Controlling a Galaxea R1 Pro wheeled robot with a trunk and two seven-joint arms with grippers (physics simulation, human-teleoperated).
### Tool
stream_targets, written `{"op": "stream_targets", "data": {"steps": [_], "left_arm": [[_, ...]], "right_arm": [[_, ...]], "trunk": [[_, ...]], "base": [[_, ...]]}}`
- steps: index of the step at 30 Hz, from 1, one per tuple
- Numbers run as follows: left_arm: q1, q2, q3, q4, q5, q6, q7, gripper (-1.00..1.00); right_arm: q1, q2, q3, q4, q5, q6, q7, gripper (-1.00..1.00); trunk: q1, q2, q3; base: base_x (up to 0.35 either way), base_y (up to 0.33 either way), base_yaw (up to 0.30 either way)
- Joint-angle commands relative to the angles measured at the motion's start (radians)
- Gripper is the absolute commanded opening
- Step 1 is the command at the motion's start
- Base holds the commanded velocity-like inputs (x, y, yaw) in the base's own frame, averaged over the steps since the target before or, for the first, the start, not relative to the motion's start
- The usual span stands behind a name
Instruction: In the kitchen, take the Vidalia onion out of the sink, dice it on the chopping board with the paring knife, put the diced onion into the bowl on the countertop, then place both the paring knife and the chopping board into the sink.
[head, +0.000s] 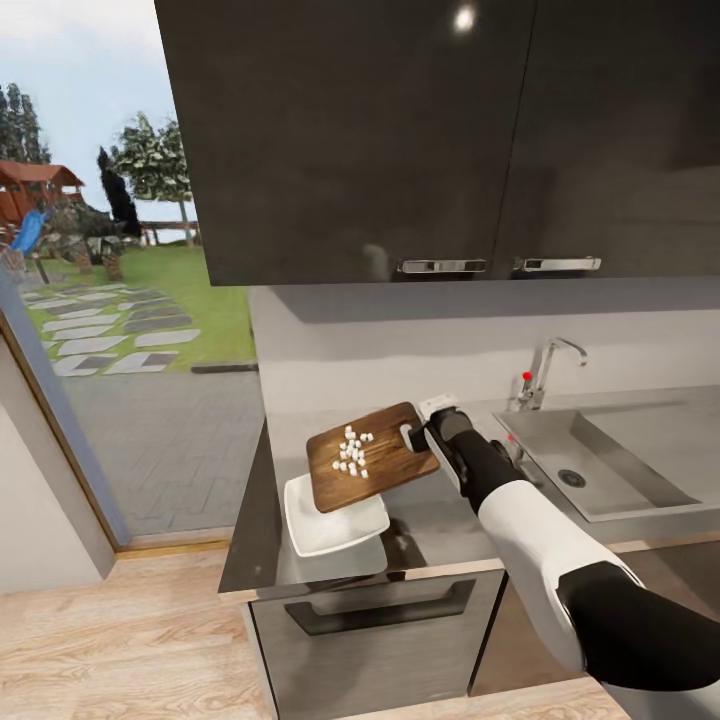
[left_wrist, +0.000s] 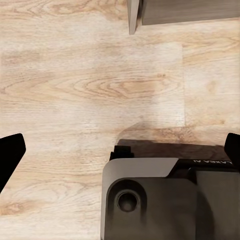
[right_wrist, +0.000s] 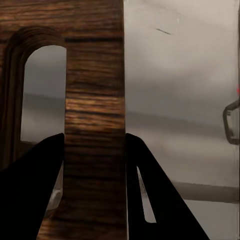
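Onion (head: 353, 452) is already diced: white cubes sit on the board (head: 372, 455), centre of head frame. Right end effector (head: 418, 433) grips the board by its handle end; in the right wrist view its two dark fingers (right_wrist: 30, 190) clamp either side of the wooden strip (right_wrist: 94, 125) next to the handle cutout. Board is lifted off the desk (head: 450, 520) and tilted, low corner hanging over the white bowl (head: 335, 520) below it at lower centre. No dice visible in the bowl yet, so the tipping step looks to be just underway. Left to do, as I judge: slide dice into bowl, then board and knife into the sink (head: 600, 465). Knife not made out here.

Left end effector (left_wrist: 120, 150) is spread open, empty, pointing down at the wood floor (left_wrist: 90, 85).

Room: bowl sits close to the desk's front edge, dice could spill past the rim. Sink at right of frame, near, open desk between. Tap (head: 545, 370) stands behind the basin; wall cabinets (head: 440, 130) overhang well above.
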Motion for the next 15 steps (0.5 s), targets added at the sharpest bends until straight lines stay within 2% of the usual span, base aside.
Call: {"op": "stream_targets", "data": {"steps": [1,5,15], "left_arm": [[-0.002,0.000,-0.003,0.005,0.006,-0.008,0.001,1.00],[-0.002,0.000,-0.003,0.005,0.006,-0.008,0.001,1.00],[-0.002,0.003,-0.003,0.005,0.006,-0.008,0.001,1.00]], "right_arm": [[-0.001,0.000,0.013,-0.004,0.009,0.005,0.002,-1.00],[-0.001,0.000,0.030,-0.016,0.009,0.004,0.002,-1.00],[-0.001,0.000,0.034,-0.021,0.009,0.003,-0.001,-1.00]], "trunk": [[0.001,-0.002,-0.002],[0.001,-0.002,-0.002],[0.001,-0.002,-0.002]], "base": [[0.000,0.000,0.000],[0.000,0.000,0.000],[0.000,0.000,0.000]]}}
